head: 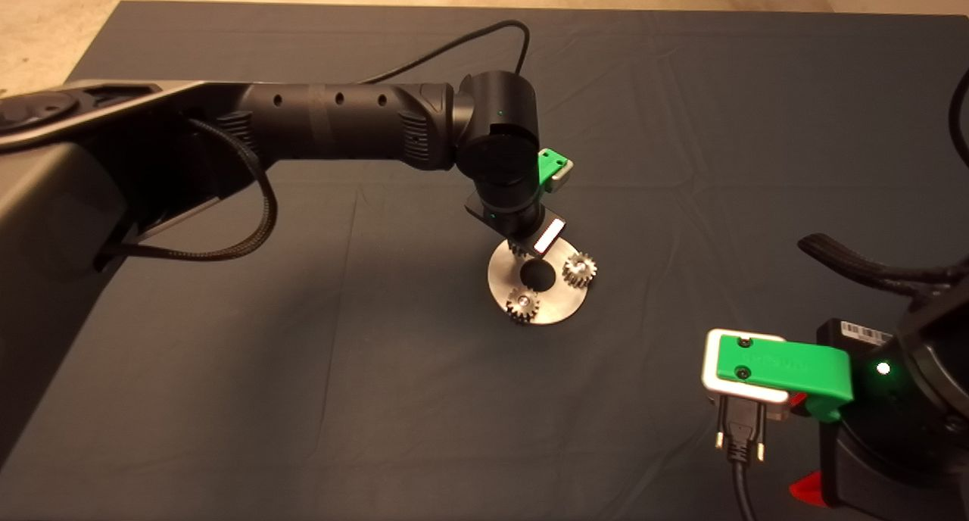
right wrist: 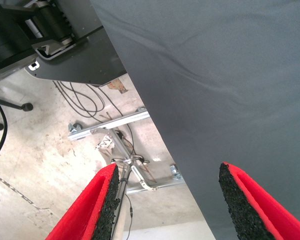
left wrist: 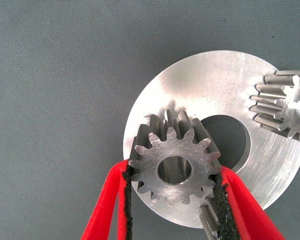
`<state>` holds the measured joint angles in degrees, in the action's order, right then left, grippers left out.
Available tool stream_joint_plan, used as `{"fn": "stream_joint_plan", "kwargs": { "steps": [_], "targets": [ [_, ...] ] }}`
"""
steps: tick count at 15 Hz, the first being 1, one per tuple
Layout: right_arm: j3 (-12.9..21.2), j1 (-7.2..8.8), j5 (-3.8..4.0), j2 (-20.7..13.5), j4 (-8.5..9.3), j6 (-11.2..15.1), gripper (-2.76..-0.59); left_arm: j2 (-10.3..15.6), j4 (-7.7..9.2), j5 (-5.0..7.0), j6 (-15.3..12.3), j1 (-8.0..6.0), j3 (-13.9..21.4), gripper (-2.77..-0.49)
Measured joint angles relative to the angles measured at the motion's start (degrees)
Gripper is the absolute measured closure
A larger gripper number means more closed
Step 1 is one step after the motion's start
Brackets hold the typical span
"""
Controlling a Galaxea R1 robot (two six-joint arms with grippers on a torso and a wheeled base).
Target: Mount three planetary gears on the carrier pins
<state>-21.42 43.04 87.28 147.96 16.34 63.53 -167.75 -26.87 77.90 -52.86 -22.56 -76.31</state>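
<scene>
Pinching the third gear (left wrist: pixel 175 170) between our left pincer (left wrist: pixel 172 197) pads, we hover it over the disc (left wrist: pixel 190 80), where two gears (head: pixel 580 269) sit on pins. Its pin seems hidden beneath, so misalignment could jam or drop it. Our right pincer (right wrist: pixel 165 200) waits spread, near right.

Silvery gears (left wrist: pixel 174 170) and disc (left wrist: pixel 200 85), red black-padded fingers (left wrist: pixel 104 210), dark grey mat (head: pixel 681 127)

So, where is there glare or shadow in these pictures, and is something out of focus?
Head view: the left arm's shadow darkens the mat; the disc gleams. Left wrist view: the held gear is sharp, with mild sheen on the disc. Right wrist view: even light, mat and floor both clear.
</scene>
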Motion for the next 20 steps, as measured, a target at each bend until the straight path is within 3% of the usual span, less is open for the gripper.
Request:
{"fn": "stream_joint_plan", "kwargs": {
  "steps": [16,19,20],
  "targets": [
    [0.0,0.0,-0.02,0.0,0.0,0.0,-1.47,0.17,0.11,-0.52,0.25,-0.14,-0.56,-0.82],
    [0.0,0.0,0.0,0.0,0.0,0.0,-1.47,0.2,0.05,0.82,0.83,-0.48,-0.91,-0.82],
    [0.0,0.0,-0.02,0.0,0.0,0.0,-1.47,0.28,-0.12,1.84,0.83,-0.61,-1.08,-0.82]
  ]
}}
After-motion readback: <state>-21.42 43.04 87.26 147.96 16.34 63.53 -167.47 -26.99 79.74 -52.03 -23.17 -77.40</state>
